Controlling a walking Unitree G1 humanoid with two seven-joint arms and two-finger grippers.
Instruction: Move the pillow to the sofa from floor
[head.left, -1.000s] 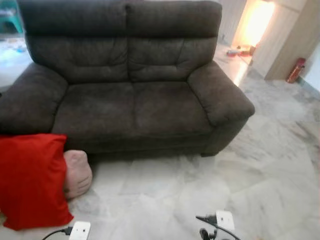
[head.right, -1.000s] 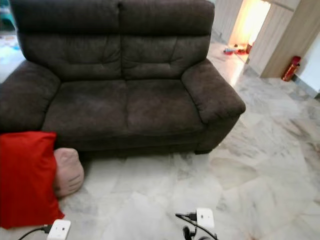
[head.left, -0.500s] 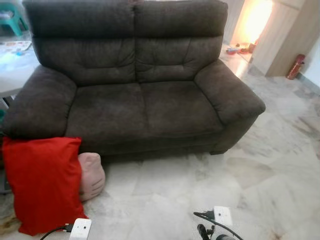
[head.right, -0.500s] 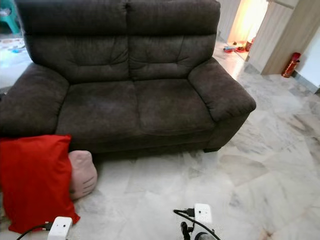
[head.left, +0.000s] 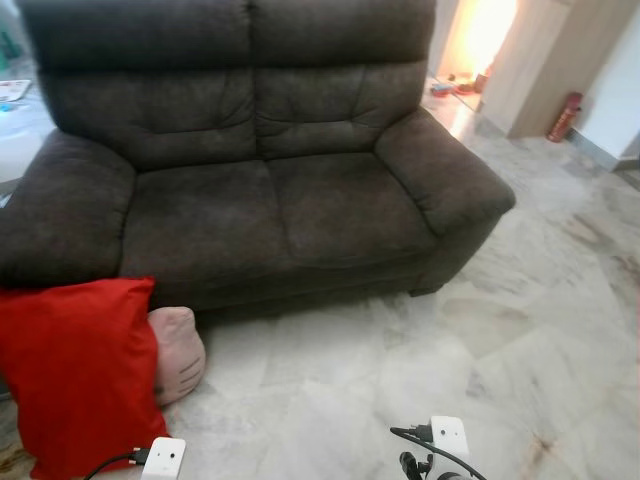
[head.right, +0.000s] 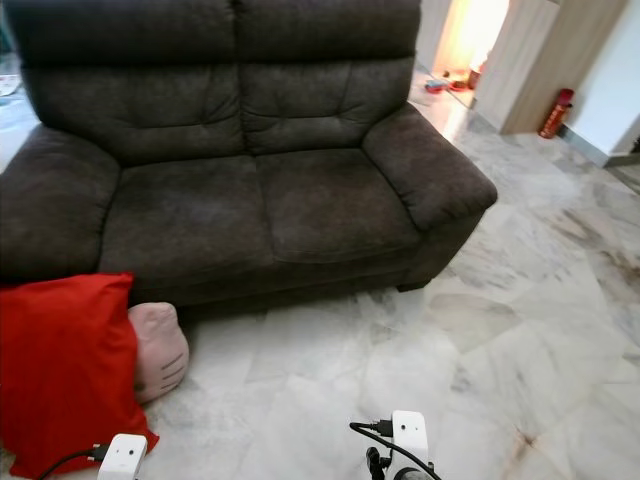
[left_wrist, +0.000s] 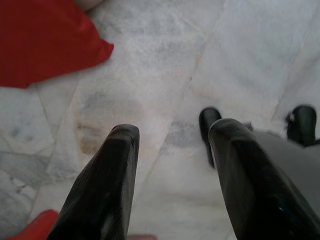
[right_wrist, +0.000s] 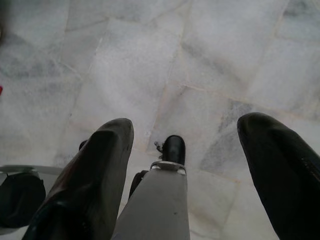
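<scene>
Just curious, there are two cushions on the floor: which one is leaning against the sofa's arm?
The big red pillow. Its top edge rests against the sofa arm, while the smaller pink cushion sits beside it, lower on the floor.

Bright and even across the marble floor (head.left: 520, 330). Warm orange glare from the doorway (head.left: 480, 35) at 1 o'clock, washed out to near white. Dark and short on detail over the brown sofa (head.left: 260, 160), with a thin shadow under its front edge. A bit soft all over. Blurry up close on the left end effector (left_wrist: 172, 150) and right end effector (right_wrist: 187, 150) fingers.
</scene>
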